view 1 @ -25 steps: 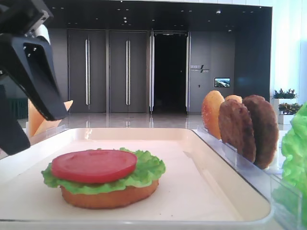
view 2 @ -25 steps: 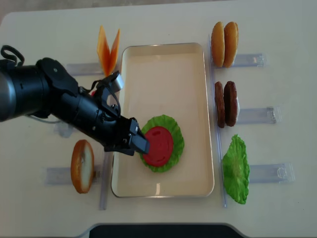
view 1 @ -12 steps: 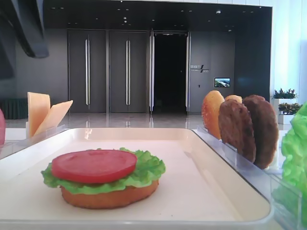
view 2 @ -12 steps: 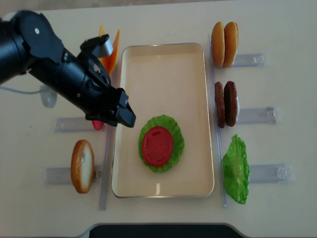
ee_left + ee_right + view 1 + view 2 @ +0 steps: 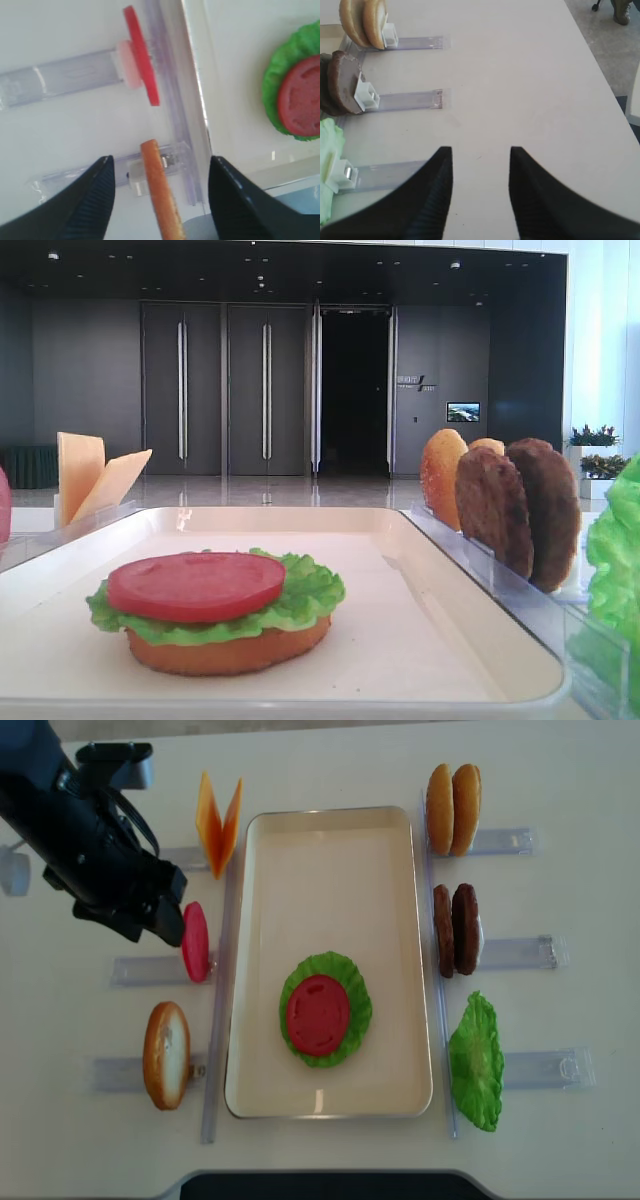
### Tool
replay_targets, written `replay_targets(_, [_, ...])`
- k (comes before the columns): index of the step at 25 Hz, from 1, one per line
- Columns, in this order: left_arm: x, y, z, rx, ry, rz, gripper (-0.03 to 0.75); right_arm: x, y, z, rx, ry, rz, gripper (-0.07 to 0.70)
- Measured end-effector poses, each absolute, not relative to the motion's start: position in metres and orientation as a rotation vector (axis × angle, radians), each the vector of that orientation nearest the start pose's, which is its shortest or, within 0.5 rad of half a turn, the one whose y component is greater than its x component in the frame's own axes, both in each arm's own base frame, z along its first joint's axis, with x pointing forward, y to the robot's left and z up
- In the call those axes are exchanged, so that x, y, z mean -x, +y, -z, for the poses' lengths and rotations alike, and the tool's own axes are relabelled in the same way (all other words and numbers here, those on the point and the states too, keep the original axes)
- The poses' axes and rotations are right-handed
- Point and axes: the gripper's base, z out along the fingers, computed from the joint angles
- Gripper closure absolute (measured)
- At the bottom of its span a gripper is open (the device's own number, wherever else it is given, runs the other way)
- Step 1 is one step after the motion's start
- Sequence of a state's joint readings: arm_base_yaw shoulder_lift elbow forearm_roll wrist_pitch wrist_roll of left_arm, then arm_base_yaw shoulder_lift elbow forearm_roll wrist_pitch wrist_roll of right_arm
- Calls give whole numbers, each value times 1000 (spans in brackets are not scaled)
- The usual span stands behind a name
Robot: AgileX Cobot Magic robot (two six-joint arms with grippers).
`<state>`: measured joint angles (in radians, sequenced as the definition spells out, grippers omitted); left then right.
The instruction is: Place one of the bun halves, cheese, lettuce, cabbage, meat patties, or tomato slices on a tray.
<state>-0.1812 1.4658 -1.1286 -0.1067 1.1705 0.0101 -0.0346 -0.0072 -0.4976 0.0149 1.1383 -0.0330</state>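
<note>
You see only the two finger pads of your right gripper [image 5: 481,195]; its body is cut off below. Left of it, the lettuce [image 5: 329,165] runs off the edge. Between your left gripper's [image 5: 159,200] fingers, a blurred bun half [image 5: 161,190], probably standing on edge.

Bright, even light with soft shadows; both wrist views blur close up, overhead view sharp.
</note>
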Motion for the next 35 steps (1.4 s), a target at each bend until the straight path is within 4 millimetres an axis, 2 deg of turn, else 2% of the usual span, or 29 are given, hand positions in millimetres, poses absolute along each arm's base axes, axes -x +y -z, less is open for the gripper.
replay_targets(5, [-268, -8, -277, -27, 3018, 113, 263, 9, 2, -270, 0, 2117, 22, 338])
replay_targets(8, [-266, 13, -277, 35, 3031, 25, 263, 9, 2, -270, 0, 2117, 22, 338])
replay_targets(13, [-262, 17, -283, 42, 3011, -10, 263, 9, 2, -270, 0, 2117, 22, 338])
replay_targets(19, [-243, 17, -306, 37, 2922, -32, 263, 9, 2, -270, 0, 2117, 22, 338])
replay_targets(23, [-214, 15, -312, 36, 2883, -37, 263, 9, 2, -270, 0, 2117, 22, 338])
replay_targets(30, [-147, 10, -328, 30, 2735, -45, 263, 9, 2, -270, 0, 2117, 22, 338])
replay_targets(35, [-99, 7, -326, 2, 2583, -60, 263, 9, 2, -270, 0, 2117, 22, 338])
